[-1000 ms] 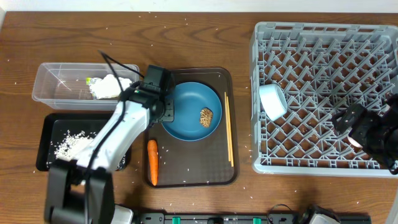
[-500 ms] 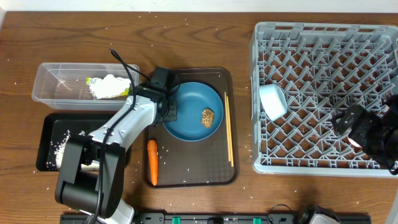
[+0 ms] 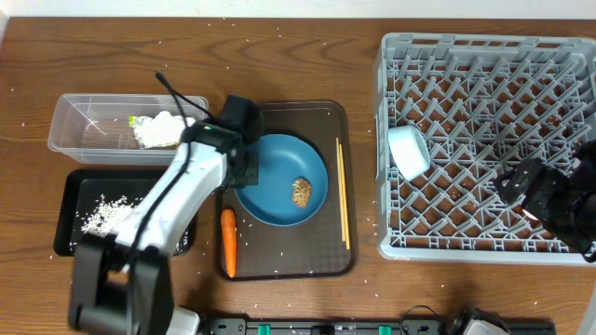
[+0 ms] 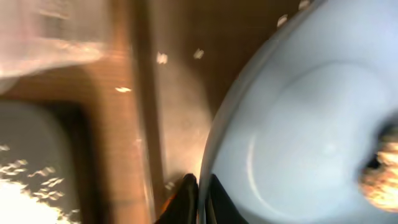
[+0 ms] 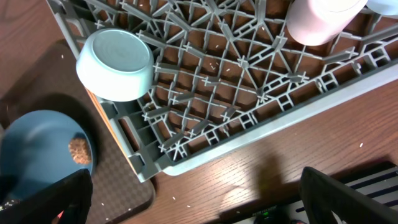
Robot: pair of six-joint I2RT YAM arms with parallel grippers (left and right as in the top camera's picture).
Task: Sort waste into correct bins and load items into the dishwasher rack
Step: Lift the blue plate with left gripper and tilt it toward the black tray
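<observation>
My left gripper [image 3: 244, 167] is shut on the left rim of the blue plate [image 3: 275, 200], as the left wrist view [image 4: 200, 193] shows close up. The plate rests on the brown serving tray [image 3: 298, 259] with the small brown food chunk [image 3: 302, 192] on it. An orange carrot [image 3: 228, 242] lies left of the plate and the chopsticks [image 3: 342, 195] to its right. The napkin and yellow wrapper [image 3: 158, 128] lie in the clear tub [image 3: 84, 130]. Rice [image 3: 102, 214] lies in the black tray [image 3: 67, 195]. My right gripper [image 5: 196, 199] is open and empty at the rack's [image 3: 466, 249] front right.
A white bowl [image 3: 408, 151] lies on its side in the rack's left part. A pinkish cup [image 5: 317, 18] and a light blue cup [image 5: 385, 5] stand in the rack near my right gripper. Loose rice grains dot the wooden table.
The left gripper has pulled the blue plate toward the front of the serving tray, and the brown chunk has shifted with it. The right arm has not moved.
</observation>
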